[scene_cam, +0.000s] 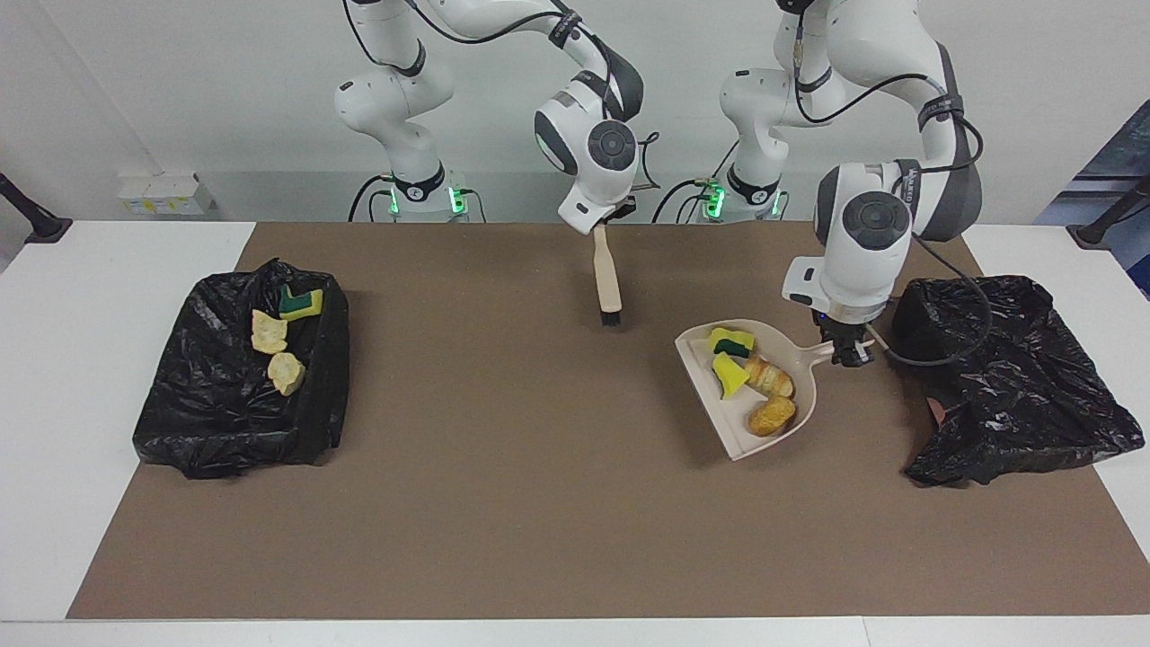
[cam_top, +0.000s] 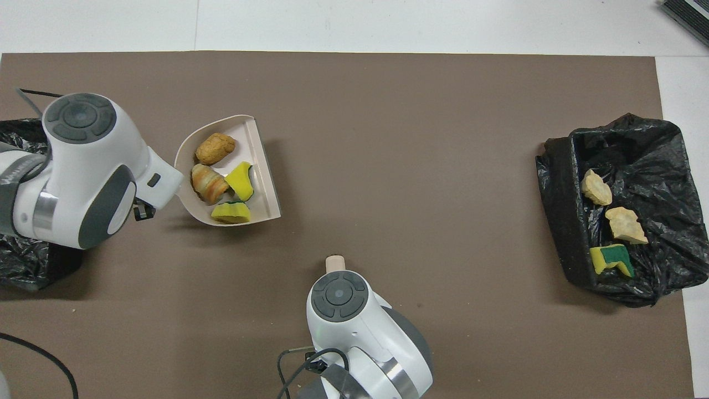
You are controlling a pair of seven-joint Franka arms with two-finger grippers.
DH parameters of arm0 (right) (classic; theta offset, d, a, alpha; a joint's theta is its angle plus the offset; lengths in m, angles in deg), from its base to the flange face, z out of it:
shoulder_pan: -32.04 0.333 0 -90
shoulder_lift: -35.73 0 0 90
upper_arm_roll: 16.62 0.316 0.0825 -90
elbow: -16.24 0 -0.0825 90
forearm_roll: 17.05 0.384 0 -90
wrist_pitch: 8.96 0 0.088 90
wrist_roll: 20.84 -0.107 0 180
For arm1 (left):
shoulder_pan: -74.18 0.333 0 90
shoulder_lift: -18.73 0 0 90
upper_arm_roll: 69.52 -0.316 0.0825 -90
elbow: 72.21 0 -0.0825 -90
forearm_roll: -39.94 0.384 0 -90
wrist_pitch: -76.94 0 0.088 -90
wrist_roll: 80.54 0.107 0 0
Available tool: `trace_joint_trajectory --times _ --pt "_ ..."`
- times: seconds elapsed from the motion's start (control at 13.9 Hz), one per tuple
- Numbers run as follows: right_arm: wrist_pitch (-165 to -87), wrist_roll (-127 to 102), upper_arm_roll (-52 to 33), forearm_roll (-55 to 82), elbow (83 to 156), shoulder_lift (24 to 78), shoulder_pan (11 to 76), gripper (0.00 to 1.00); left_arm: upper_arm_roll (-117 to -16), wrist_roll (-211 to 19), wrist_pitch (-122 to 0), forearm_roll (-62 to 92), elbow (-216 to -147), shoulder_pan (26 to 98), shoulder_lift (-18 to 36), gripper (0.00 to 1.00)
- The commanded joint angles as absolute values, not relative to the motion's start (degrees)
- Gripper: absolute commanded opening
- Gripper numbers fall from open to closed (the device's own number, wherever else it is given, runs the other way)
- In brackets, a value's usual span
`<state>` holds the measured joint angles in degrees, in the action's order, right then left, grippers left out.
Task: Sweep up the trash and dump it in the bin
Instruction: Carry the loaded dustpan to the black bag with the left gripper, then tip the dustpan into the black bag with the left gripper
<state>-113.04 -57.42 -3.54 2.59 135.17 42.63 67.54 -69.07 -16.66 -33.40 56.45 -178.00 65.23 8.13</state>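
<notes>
A beige dustpan (scene_cam: 710, 377) hangs just above the mat beside the black-bagged bin (scene_cam: 1015, 359) at the left arm's end. My left gripper (scene_cam: 849, 352) is shut on its handle. Several pieces of trash lie in it: a green-backed sponge (scene_cam: 732, 341), a yellow sponge (scene_cam: 729, 374) and two bread lumps (scene_cam: 771, 376) (scene_cam: 773, 415). In the overhead view the dustpan (cam_top: 263, 177) shows the same load, and the wrist hides the left gripper. My right gripper (scene_cam: 600, 226) is shut on the beige brush (scene_cam: 608, 283), which hangs bristles down over the mat near the robots.
A second black-bagged bin (scene_cam: 328, 377) stands at the right arm's end with a green-backed sponge (scene_cam: 301, 304) and two pale lumps (scene_cam: 269, 332) in it. A brown mat (scene_cam: 503, 503) covers the white table.
</notes>
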Motion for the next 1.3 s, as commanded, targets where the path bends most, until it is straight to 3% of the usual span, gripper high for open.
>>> trace_joint_trajectory --times 0.0,0.36,0.87,1.01,1.23 --pt "-114.69 -60.81 -3.70 4.04 138.14 40.30 67.99 0.04 -68.46 -6.93 -32.39 57.60 -174.53 70.30 7.74 0.00" --pt "-121.46 -60.48 -3.70 4.04 142.27 40.30 70.01 0.15 -68.37 13.82 -34.58 57.60 -170.05 82.33 6.08 0.00" --pt "-121.99 -60.21 -3.96 3.08 140.17 41.54 69.57 0.69 -68.46 33.89 -44.61 57.69 -168.81 98.08 5.02 0.00" --pt "-121.90 -60.21 -4.40 2.98 138.76 40.57 67.56 0.78 -68.46 33.20 -45.13 62.85 -167.24 98.70 4.32 0.00" --pt "-121.03 -59.17 -4.40 2.55 135.25 37.15 58.53 0.87 -68.46 25.67 -45.83 75.65 -166.43 97.57 3.70 0.00"
